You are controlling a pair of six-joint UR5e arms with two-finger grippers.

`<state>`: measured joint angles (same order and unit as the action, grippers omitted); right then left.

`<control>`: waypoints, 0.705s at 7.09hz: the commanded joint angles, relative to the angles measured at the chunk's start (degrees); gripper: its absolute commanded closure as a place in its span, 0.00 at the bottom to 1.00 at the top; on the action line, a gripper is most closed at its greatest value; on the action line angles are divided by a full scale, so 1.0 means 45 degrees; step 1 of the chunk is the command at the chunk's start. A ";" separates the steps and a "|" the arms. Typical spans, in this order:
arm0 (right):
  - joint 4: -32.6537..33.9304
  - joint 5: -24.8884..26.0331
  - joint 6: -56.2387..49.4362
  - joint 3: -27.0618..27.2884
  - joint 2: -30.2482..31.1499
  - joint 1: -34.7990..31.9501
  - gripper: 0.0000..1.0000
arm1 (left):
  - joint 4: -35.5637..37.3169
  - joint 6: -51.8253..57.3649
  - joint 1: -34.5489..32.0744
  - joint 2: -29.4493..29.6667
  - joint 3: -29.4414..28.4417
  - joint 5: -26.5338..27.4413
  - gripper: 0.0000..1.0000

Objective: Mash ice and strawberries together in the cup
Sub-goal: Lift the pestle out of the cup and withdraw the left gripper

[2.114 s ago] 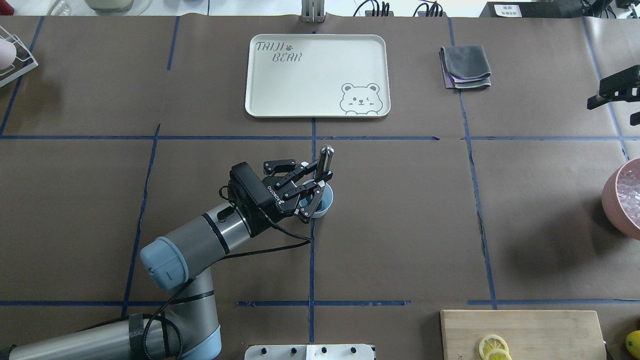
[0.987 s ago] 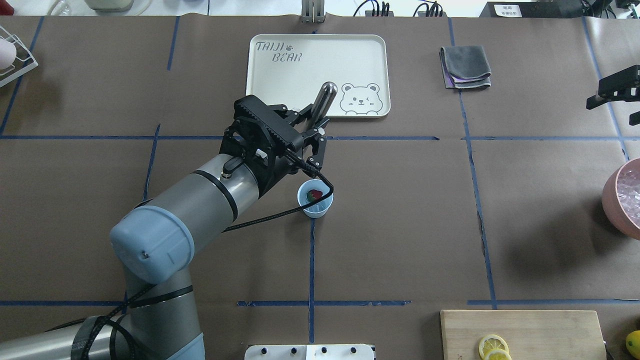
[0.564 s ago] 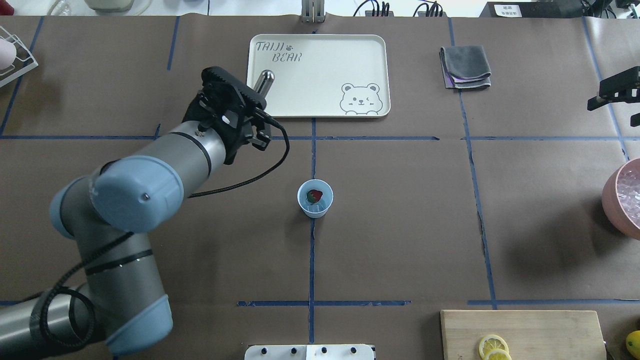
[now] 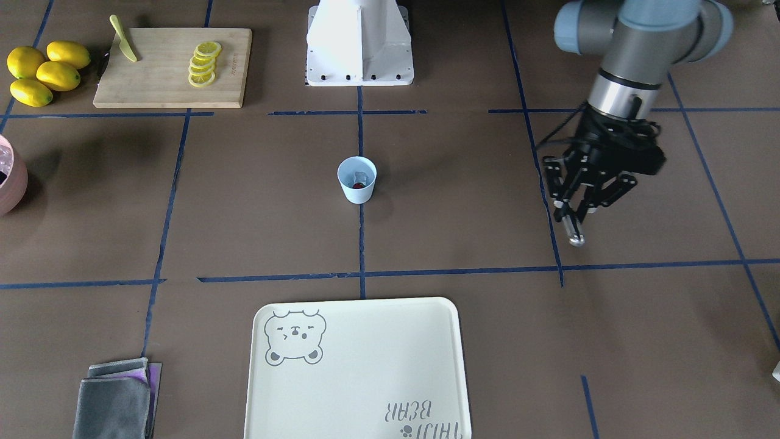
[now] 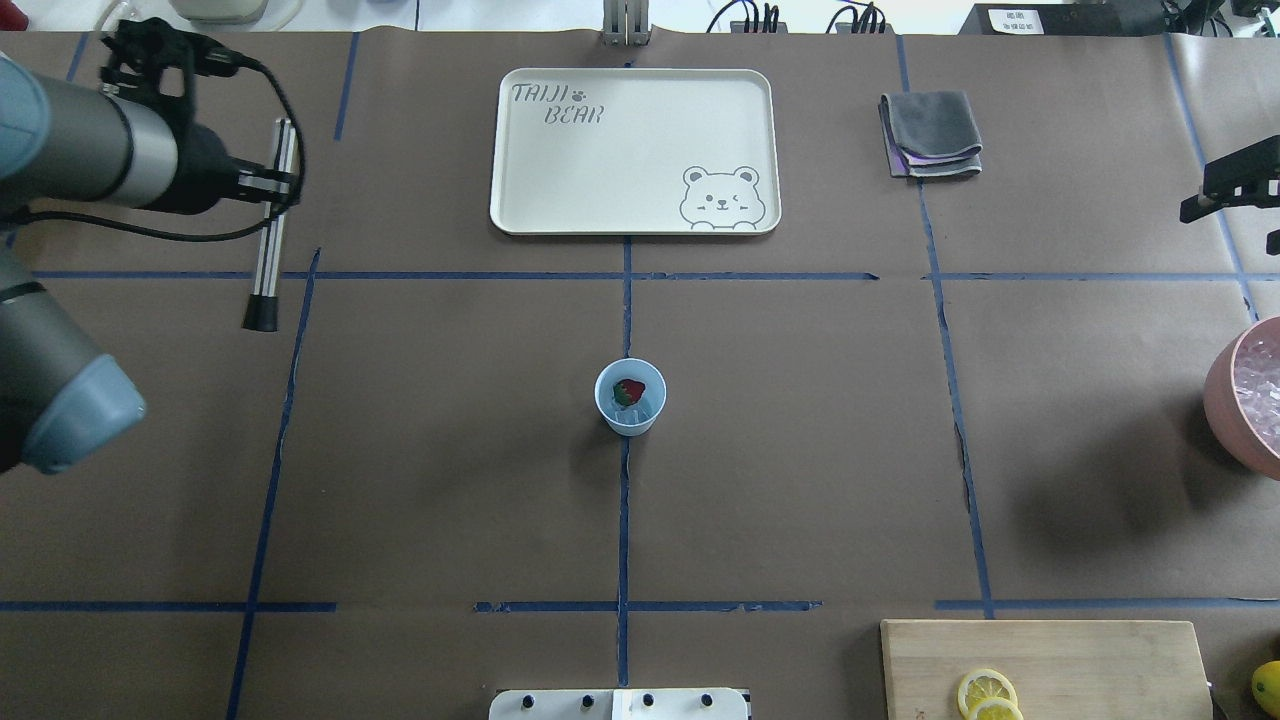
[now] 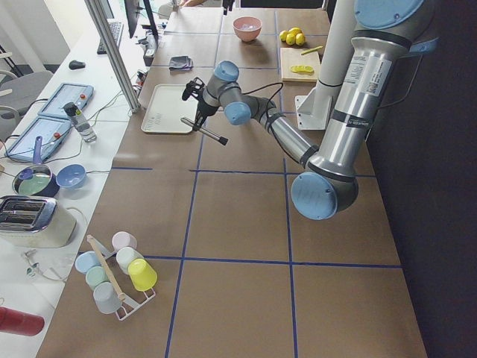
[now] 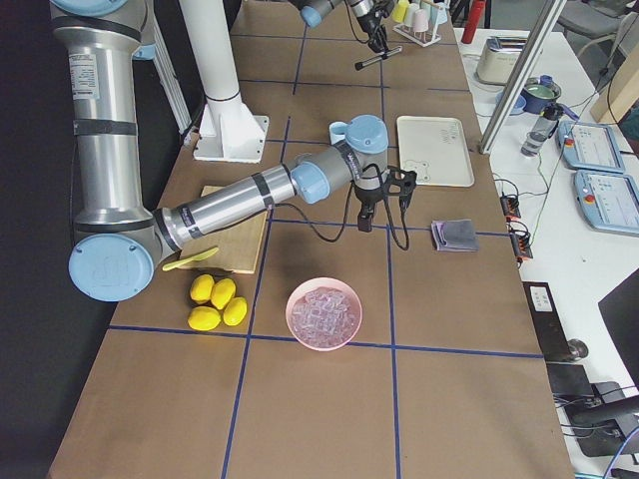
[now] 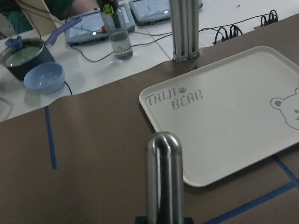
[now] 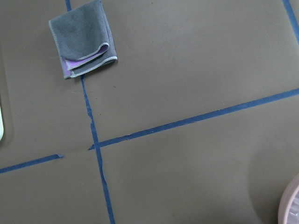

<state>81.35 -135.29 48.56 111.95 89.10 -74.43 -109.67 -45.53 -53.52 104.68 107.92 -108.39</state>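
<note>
The pale-blue cup [image 5: 630, 397] stands alone at the table's middle, also in the front view [image 4: 357, 180]. Inside it lie a dark-red strawberry piece [image 5: 627, 390] and clear ice [image 5: 641, 410]. My left gripper [image 5: 272, 185] is far left of the cup, above the table, shut on a steel muddler [image 5: 265, 265] with a black end. The muddler's rounded steel top shows at the bottom middle of the left wrist view [image 8: 163, 172]. My right gripper [image 5: 1228, 195] hangs at the right edge, looks open and holds nothing.
A cream bear tray [image 5: 520, 200] lies beyond the cup. A folded grey cloth [image 5: 930, 135] is at back right. A pink bowl of ice [image 5: 1250, 400] sits at the right edge. A cutting board [image 5: 1080, 650] with lemon slices is near right.
My left gripper lifted the muddler out of the cup and swung it away to the far left of the table. The cup now stands uncovered. The right arm barely moved.
</note>
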 commanded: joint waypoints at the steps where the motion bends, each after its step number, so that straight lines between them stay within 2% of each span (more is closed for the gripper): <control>1: 0.0008 0.0025 -0.0866 -0.0150 0.0258 -0.0295 0.00 | 0.0016 0.1360 -0.1655 -0.1753 -0.1762 -0.2156 1.00; 3: 0.0008 0.0006 -0.0869 -0.0093 0.0259 -0.0315 0.00 | 0.0074 0.3272 -0.2750 -0.1954 -0.4166 -0.3390 1.00; 5: -0.0012 0.0006 -0.0850 -0.0093 0.0259 -0.0315 0.00 | -0.0275 0.4368 -0.2989 -0.1974 -0.6025 -0.3629 1.00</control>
<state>81.33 -135.26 44.70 111.50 90.25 -75.83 -110.05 -29.39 -66.06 95.92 85.78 -123.92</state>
